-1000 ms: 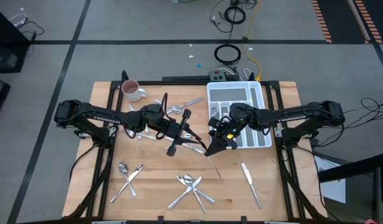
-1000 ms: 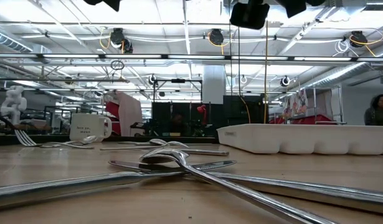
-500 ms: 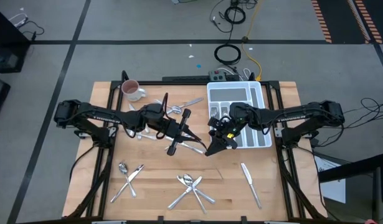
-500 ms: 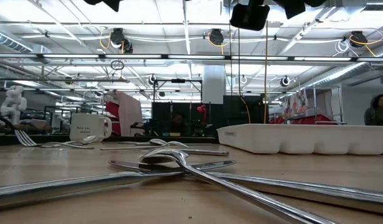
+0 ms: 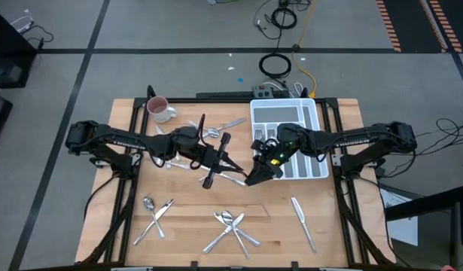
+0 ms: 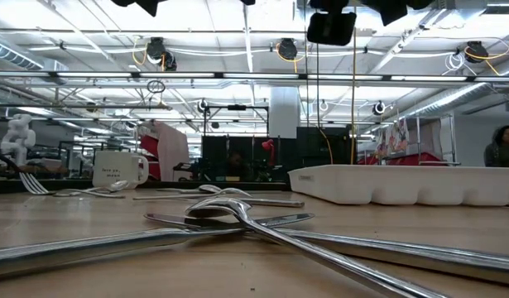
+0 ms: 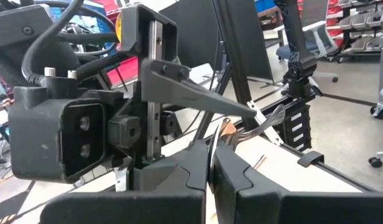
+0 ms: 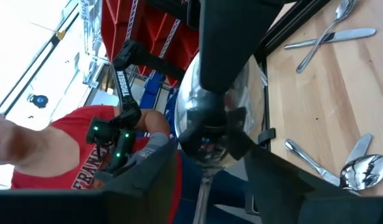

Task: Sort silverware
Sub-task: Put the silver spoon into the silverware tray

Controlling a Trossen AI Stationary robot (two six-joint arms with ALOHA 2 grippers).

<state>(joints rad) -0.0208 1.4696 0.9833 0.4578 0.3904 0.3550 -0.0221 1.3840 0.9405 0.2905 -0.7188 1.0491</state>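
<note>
Spoon (image 8: 207, 124) pinched in my left end effector (image 7: 210, 168), fingers pressed together on it, held in the air over mid counter (image 5: 190, 199). My right end effector (image 8: 207, 180) meets it tip to tip, fingers spread to either side of the spoon and not touching it. Rest of the silverware (image 5: 231, 224) lies on the counter: crossed clusters along the near edge, a lone knife (image 5: 303, 220) toward the right, more pieces beside the white mug (image 5: 159, 110). White divided tray (image 5: 315, 139) sits just behind my right arm, some pieces in it.
</note>
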